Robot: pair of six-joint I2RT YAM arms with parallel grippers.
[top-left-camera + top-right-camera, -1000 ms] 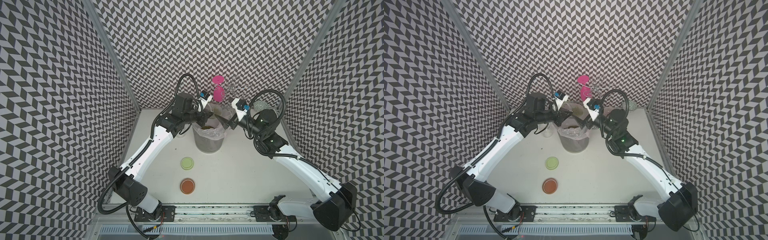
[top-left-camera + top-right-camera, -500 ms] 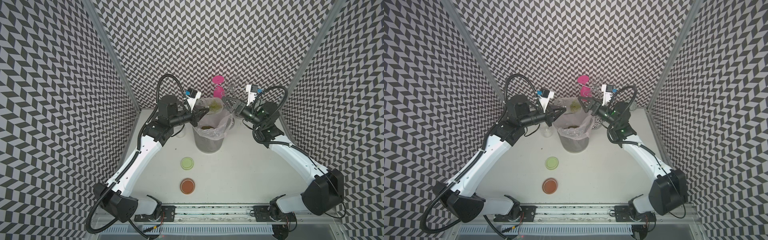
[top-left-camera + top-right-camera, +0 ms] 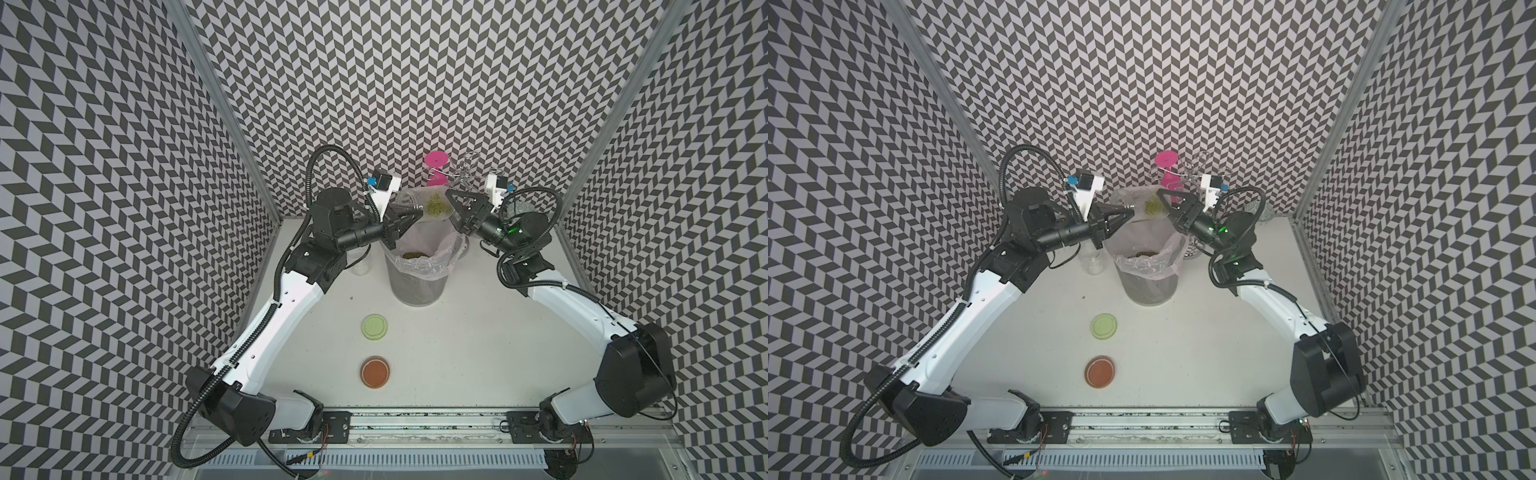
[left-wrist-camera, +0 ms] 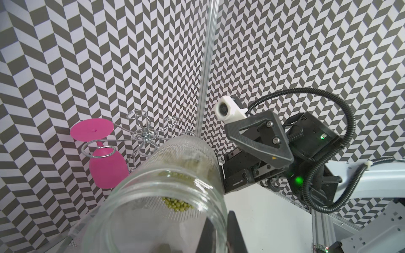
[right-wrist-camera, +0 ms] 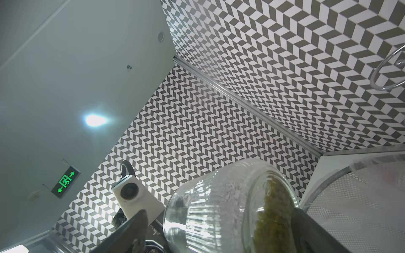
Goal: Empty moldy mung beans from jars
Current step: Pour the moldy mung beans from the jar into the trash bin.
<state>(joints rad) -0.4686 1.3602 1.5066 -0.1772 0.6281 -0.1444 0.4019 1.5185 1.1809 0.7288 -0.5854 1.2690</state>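
Your left gripper, closed at its mouth, grips the ribbed glass jar [image 3: 424, 204] sideways above the lined bin [image 3: 417, 272]; right gripper is spread wide near its base. Mung beans [image 3: 435, 202] cling near the base; tilt carelessly and they miss the bin.

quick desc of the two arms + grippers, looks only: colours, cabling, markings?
Both arms: white link shells with black joint housings, black corrugated cable conduit looping along them, bases bolted to a silver rail. Left gripper and right gripper: black, with triangular fingers; a small yellow warning mark shows on a right finger. Each wrist carries a white camera mount with a blue connector. Green status LEDs glow on the right wrist.
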